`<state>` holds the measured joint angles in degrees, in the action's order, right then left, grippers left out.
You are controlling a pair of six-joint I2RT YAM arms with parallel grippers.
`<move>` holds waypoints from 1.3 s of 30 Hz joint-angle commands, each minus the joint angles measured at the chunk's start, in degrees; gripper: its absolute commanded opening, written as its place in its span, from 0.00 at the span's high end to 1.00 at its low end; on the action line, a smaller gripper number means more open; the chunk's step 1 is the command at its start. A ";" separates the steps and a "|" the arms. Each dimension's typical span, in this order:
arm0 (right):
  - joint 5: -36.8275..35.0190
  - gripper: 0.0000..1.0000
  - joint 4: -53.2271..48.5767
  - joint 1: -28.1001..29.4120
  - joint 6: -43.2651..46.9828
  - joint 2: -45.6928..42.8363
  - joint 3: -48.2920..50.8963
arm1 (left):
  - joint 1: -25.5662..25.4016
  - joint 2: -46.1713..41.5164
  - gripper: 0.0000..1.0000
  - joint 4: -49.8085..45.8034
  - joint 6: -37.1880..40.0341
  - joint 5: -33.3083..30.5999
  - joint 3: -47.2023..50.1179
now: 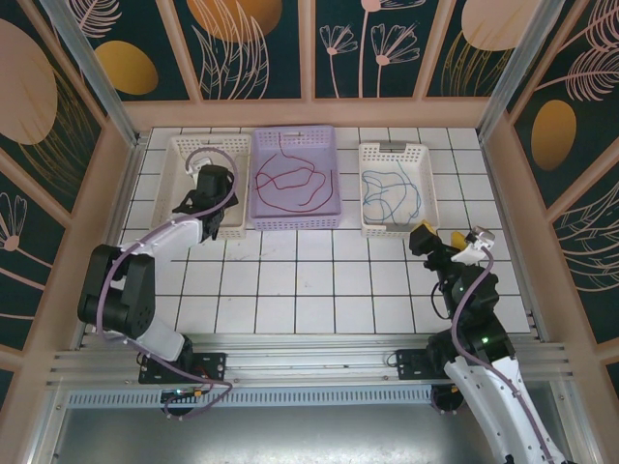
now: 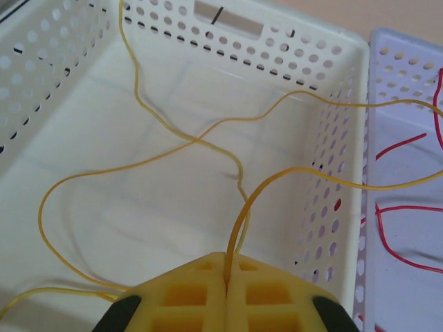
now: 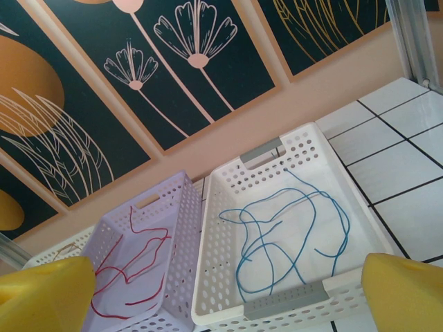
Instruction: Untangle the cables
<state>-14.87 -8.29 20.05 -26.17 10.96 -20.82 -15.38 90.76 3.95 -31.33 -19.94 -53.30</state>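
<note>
Pinching thin yellow cable in pressed-together left gripper, loops running lengthwise along cream perforated basket; right gripper spread wide.

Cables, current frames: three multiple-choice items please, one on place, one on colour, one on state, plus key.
1. Where does the red cable lie?
A. on bare tiles
B. in the lilac basket
C. over the right arm

2. What colour is the cable in the right white basket?
A. blue
B. green
C. black

3. The jaws of the left gripper are:
A. wide open
B. shut on the red cable
C. shut on the yellow cable

Key: 1 B, its loops lie inside the lilac walls. 2 A, the blue cable is coiled there. 3 C, the left wrist view shows the strand pinched between closed jaws.
</note>
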 commanded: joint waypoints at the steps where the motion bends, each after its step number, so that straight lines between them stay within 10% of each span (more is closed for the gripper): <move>1: 0.85 0.01 2.42 0.51 0.51 -0.85 0.52 | 1.62 1.30 1.00 1.78 -2.92 1.89 1.39; 39: 1.46 0.01 2.99 0.59 0.77 -0.94 0.87 | 10.65 5.54 0.97 1.77 -11.48 7.82 2.65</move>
<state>-13.80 -7.84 20.05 -25.80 10.90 -20.82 -5.39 94.74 7.29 -41.74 -13.23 -49.56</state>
